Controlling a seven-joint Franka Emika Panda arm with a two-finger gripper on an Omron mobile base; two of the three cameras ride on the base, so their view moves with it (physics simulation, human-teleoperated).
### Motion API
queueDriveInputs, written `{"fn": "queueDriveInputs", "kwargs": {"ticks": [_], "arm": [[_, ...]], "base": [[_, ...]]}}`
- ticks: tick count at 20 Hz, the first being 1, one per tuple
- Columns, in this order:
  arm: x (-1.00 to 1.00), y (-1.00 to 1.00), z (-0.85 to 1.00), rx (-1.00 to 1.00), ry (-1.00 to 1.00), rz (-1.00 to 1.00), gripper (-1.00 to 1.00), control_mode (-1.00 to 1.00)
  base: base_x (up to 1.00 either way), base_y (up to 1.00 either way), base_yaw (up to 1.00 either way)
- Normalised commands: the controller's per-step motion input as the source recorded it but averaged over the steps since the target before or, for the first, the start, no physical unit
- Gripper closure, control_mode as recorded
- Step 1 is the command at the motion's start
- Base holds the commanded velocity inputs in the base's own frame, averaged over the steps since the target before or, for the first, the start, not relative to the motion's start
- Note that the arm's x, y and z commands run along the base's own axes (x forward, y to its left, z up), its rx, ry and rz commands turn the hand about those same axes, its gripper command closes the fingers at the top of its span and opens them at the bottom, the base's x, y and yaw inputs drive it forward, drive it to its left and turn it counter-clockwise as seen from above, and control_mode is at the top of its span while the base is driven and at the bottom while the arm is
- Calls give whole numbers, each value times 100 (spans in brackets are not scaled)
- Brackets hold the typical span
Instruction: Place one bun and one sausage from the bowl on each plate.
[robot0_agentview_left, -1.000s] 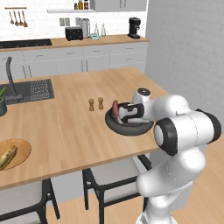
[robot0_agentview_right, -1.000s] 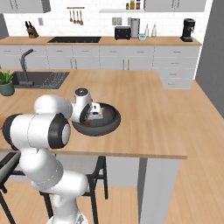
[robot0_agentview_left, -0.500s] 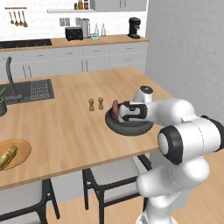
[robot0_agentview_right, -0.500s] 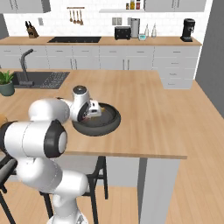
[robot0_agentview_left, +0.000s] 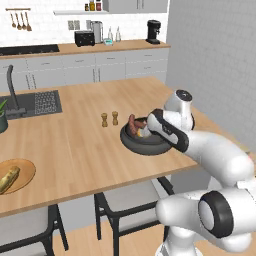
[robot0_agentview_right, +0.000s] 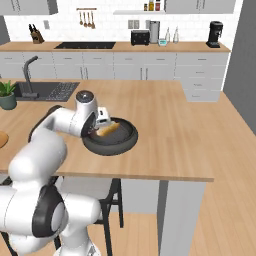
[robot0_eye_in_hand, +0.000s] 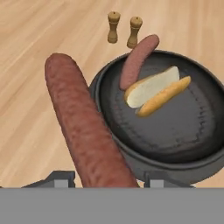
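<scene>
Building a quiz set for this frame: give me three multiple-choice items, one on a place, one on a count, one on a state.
1. Where does the second sausage lie?
A. flat on the counter
B. propped on the bowl's far rim
C. on the tan plate

2. How many small wooden shakers stand beyond the bowl?
A. one
B. two
C. four

3. What is the gripper doing?
A. open above the sink
B. shut on nothing
C. shut on a sausage

Answers:
1 B, its far end overhangs the dark rim in the hand view, near the bun.
2 B, a pair stands side by side on the counter.
3 C, the held sausage rises from between the finger tips.
</scene>
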Motion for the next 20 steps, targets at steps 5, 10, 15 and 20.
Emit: {"fn": "queueDriveInputs", "kwargs": {"ticks": [5, 10, 15, 20], "arm": [[-91, -4, 22, 0, -3, 1, 100, -100], [-96, -4, 8, 0, -7, 0, 100, -100], [0, 0, 0, 0, 0, 0, 100, 100], [0, 0, 0, 0, 0, 0, 100, 100]], "base": [[0, 0, 0], [0, 0, 0], [-93, 27, 3], [-42, 96, 14]]}}
